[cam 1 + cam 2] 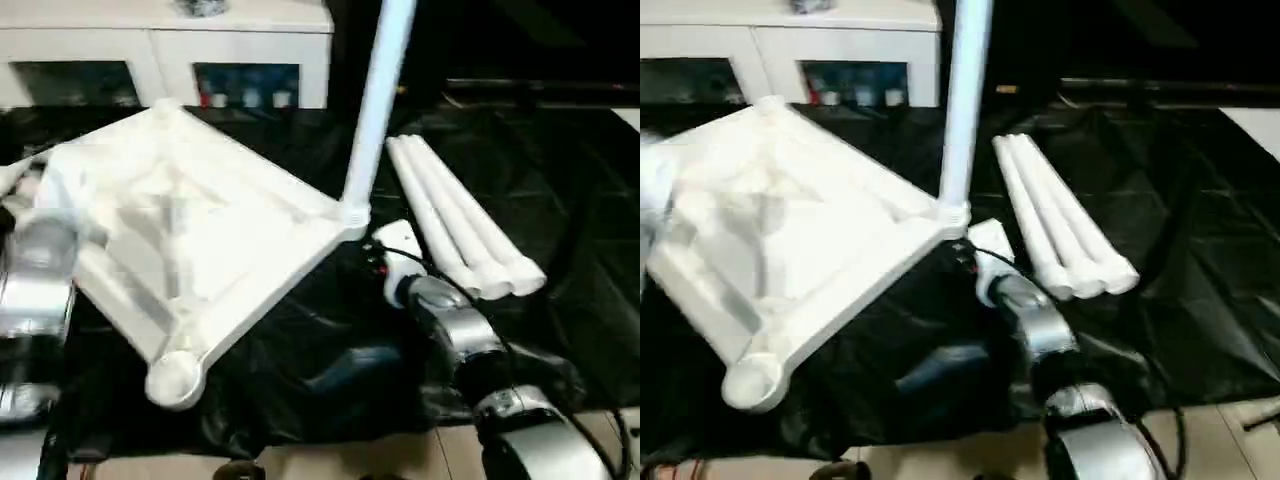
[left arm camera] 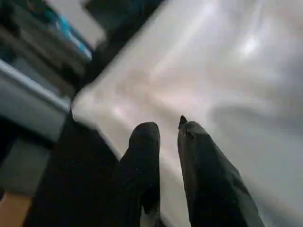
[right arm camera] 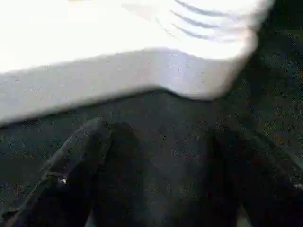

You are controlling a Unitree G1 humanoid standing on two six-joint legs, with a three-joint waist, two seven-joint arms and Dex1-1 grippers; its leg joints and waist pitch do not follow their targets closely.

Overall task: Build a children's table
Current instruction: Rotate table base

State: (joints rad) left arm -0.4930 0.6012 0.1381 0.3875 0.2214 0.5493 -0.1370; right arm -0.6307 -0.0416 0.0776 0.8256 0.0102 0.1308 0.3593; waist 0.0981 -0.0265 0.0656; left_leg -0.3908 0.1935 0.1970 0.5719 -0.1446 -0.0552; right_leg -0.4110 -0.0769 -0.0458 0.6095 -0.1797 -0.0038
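Observation:
The children's table top (image 1: 200, 230) lies upside down and tilted on a black cloth, ribbed underside up. One white leg (image 1: 375, 110) stands upright in its right corner socket. Three more legs (image 1: 460, 220) lie side by side on the cloth to the right. The near corner socket (image 1: 175, 375) is empty. My right forearm (image 1: 470, 350) reaches toward the corner with the standing leg. In the right wrist view my right gripper (image 3: 161, 127) is wide open just below the top's white rim (image 3: 118, 80). My left gripper (image 2: 168, 127) hovers over the white top, fingers slightly apart, holding nothing.
A white cabinet with glass doors (image 1: 160, 50) stands behind the work. The black cloth (image 1: 560, 200) covers the surface, with wrinkled folds at the right. A strip of light floor (image 1: 350, 455) shows along the near edge. My left forearm (image 1: 35, 290) sits at the table top's left side.

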